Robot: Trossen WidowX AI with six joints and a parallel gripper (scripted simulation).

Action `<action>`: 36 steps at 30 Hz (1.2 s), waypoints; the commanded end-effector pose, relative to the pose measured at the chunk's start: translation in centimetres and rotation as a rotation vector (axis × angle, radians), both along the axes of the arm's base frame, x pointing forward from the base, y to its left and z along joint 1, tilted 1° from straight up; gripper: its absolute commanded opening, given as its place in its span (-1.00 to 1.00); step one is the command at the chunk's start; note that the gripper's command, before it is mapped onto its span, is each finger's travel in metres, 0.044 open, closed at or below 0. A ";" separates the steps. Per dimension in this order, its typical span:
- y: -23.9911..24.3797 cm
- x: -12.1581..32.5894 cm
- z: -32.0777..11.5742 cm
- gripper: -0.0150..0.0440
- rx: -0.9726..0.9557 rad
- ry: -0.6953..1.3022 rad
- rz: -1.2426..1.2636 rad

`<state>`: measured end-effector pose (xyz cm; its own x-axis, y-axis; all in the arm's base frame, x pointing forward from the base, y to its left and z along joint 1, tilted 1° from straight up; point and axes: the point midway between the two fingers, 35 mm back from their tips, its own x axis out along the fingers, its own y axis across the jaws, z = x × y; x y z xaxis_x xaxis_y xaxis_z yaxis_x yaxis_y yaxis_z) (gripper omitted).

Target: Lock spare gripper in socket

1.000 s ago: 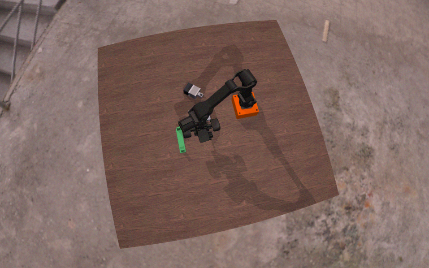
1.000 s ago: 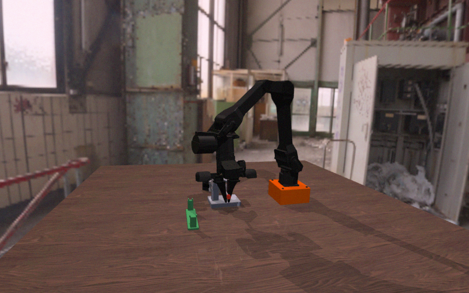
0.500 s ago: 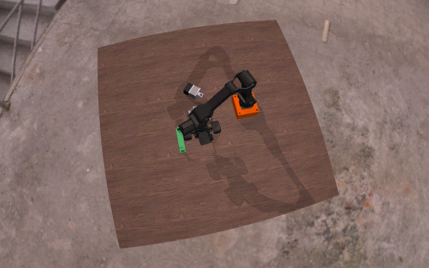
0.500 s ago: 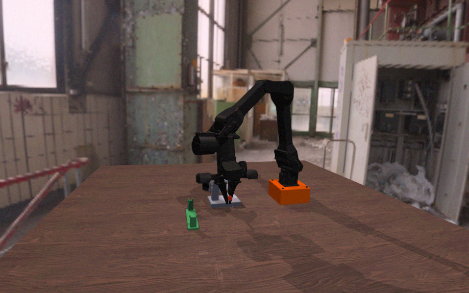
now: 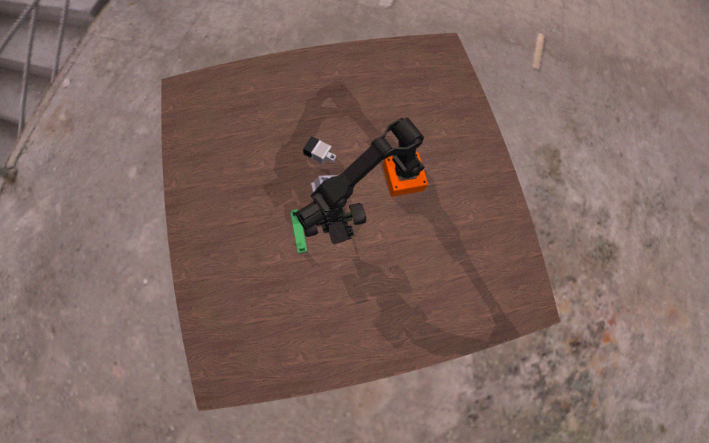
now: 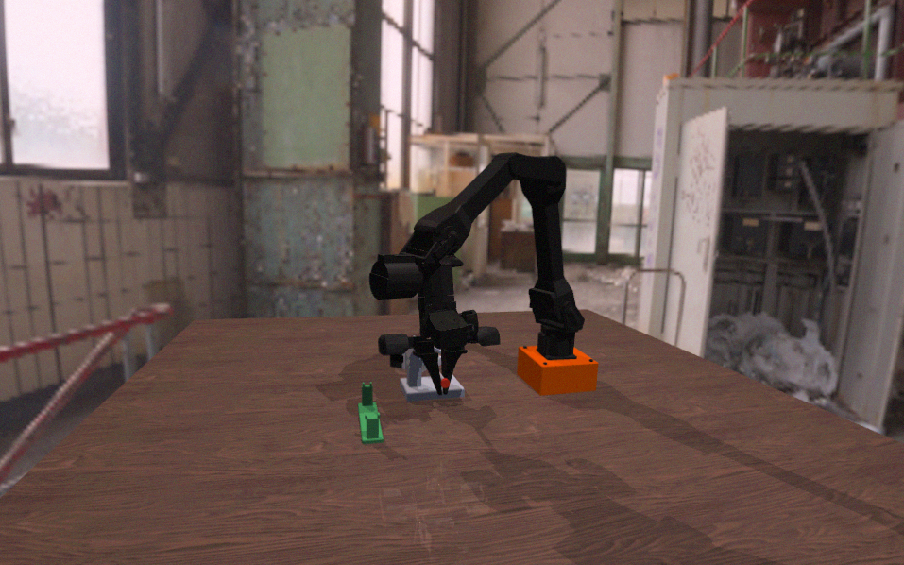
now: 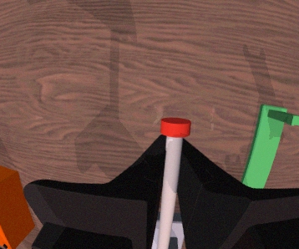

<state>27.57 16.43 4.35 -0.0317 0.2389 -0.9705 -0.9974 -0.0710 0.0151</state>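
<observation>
Everything placed relative to the mount [image 5: 321,180] [image 6: 417,394] [image 7: 178,231]. Wood-grain tabletop [image 5: 235,330] [image 6: 230,491] [image 7: 68,42] under it. Black arm [image 5: 365,164] [image 6: 486,185] arches over from the orange base [image 5: 407,188] [image 6: 567,376] [image 7: 13,200], which sits well apart from the mount, to its right in top and exterior views. End effector [image 5: 340,231] [image 6: 442,390] [image 7: 169,141] points down at the mount's near side in exterior view, fingers nearly together, pinching the lock pin [image 6: 444,383] [image 7: 172,175]. Mount itself is pale grey: flat foot on the tabletop, upright part above it, mostly blocked by the arm from top. Green holder [image 5: 298,233] [image 6: 370,424] [image 7: 264,150] is near the mount, left of it and toward the exterior camera, flat strip with an upright post at each end, no pin across them. Spare gripper [image 5: 321,150] lies near the mount on the far side from the green holder, black at one end, light body, small spigot with a hole at the other; undocked. Lock pin: red head sticks out past the fingertips, white shank runs back between the fingers toward the mount. Can't tell if its far end is inside the socket; fingers and frame edge cut it off.
</observation>
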 end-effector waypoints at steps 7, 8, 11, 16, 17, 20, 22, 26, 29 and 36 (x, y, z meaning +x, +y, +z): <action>0.8 0.1 0.4 -0.49 -0.004 0.002 -0.004; 0.9 0.1 0.4 -0.49 -0.004 0.003 -0.004; 1.2 0.1 0.5 -0.49 -0.005 0.005 -0.004; 1.6 0.1 0.7 -0.49 -0.006 0.009 -0.004; 1.7 0.1 0.7 -0.49 -0.006 0.010 -0.004; 1.6 0.0 0.9 -0.49 -0.006 0.011 -0.003; 1.6 0.0 1.2 -0.49 -0.006 0.013 -0.001; 1.5 -0.2 1.9 -0.49 -0.008 0.020 0.002; 1.4 -0.3 2.4 -0.49 -0.011 0.026 0.002; 1.2 -0.6 2.6 -0.49 -0.018 0.041 0.001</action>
